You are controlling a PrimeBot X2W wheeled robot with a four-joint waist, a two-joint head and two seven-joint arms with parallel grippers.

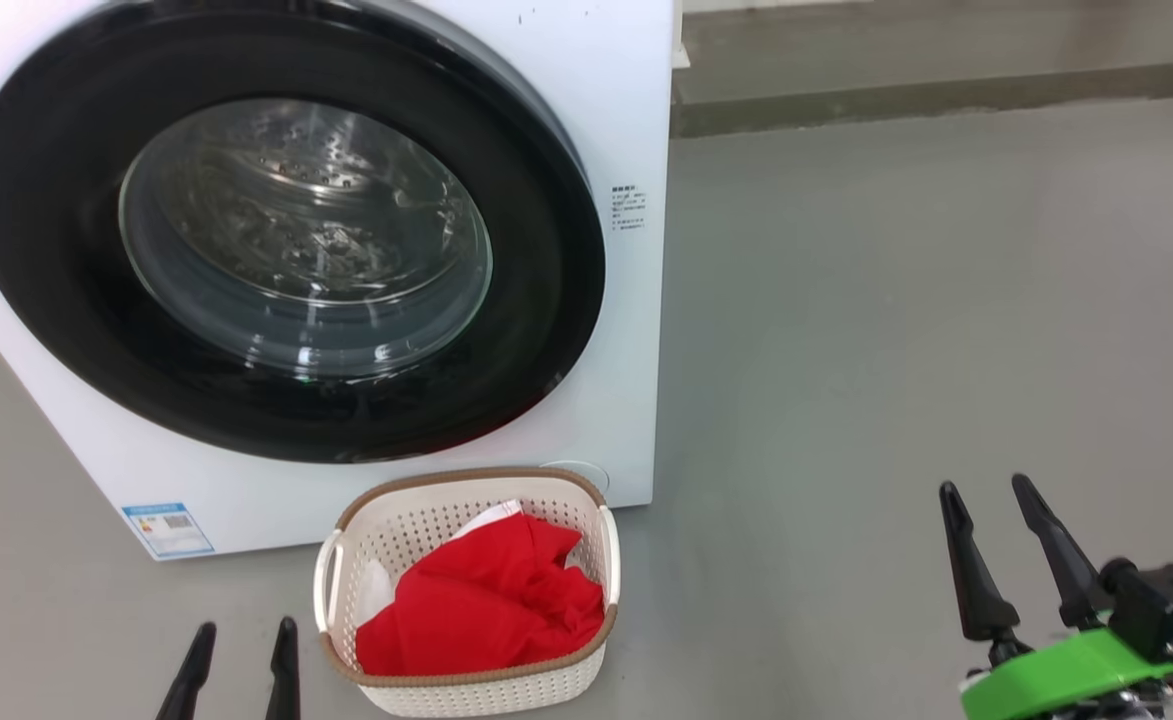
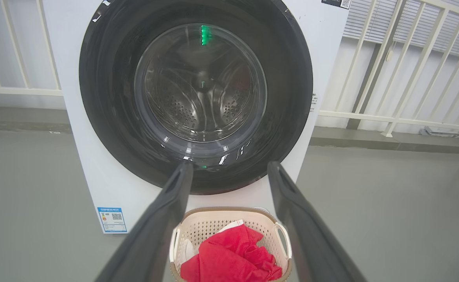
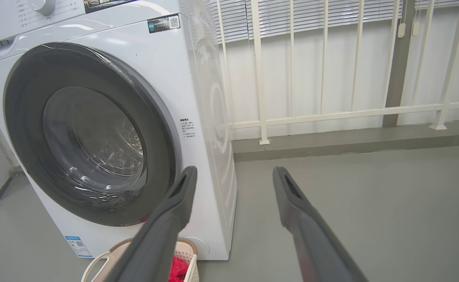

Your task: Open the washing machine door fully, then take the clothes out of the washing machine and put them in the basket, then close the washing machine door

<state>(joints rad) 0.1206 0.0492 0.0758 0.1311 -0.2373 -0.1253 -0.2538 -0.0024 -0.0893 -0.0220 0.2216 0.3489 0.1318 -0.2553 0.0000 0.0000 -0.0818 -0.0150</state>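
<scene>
Dark fingers of the left gripper (image 2: 231, 166): how are they found? (Examiner)

Both are found spread wide apart, with nothing held between them. The right gripper (image 1: 986, 488) is likewise found parted wide and empty, over bare floor (image 1: 896, 300), well apart from the washing machine (image 1: 626, 120). (Inspector)

Where are the clothes (image 1: 486, 600) recorded? (Examiner)

They are recorded in the basket (image 1: 491, 700), heaped red with white showing at the back, the pile about level with the brown rim. The basket is set on the floor just before the machine, below the washing machine door (image 1: 536, 330). No garment is noted through the glass; the perforated steel drum (image 1: 296, 210) is seen behind it. (Inspector)

And that door? (Examiner)

It is seen lying flush against the white front, so closure is judged done and the task is judged at or near its end. (Inspector)

Handling, should anything be taken up? (Examiner)

The clothes are judged soft, light and limp. A pinch on a raised fold at the top of the heap is advised, and trailing ends are to be expected. The basket is judged light and fairly stiff, best taken at a side handle. The door is judged rigid and its glossy rim slippery. A hold at the rim's edge is advised, though no handle recess can be made out and the hinge side cannot be told. (Inspector)
</scene>
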